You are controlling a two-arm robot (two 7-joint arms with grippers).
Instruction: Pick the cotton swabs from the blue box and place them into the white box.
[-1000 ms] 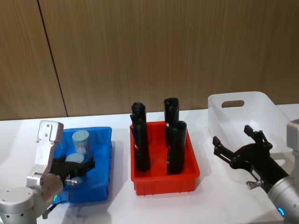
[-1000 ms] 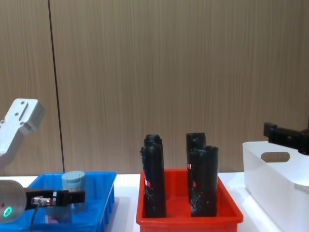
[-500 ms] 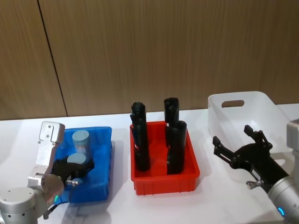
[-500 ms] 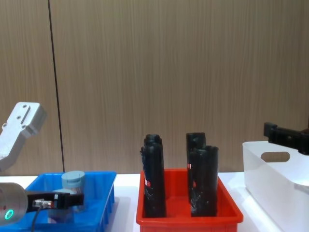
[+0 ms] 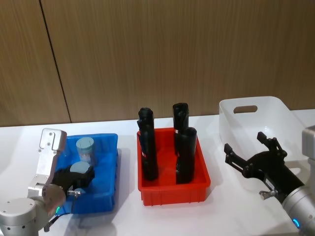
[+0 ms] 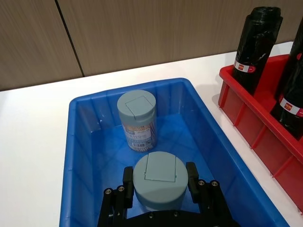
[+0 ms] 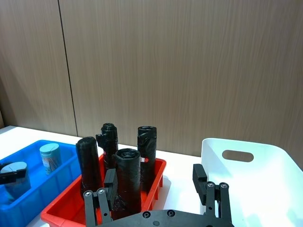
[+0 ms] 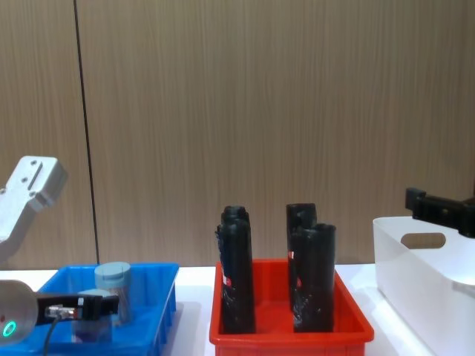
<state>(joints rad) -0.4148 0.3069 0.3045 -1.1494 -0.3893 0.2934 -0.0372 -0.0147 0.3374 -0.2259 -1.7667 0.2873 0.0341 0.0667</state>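
Cotton-swab tub [image 6: 157, 189], clear plastic with a blue-grey lid, stands in the shallow blue plastic box [image 6: 80, 142], pinched near its lid by the left gripper [image 6: 159, 174], a smooth hold that may slip on lifting, while the right gripper [image 5: 243, 141] hangs open near the white plastic box [image 5: 275, 105].
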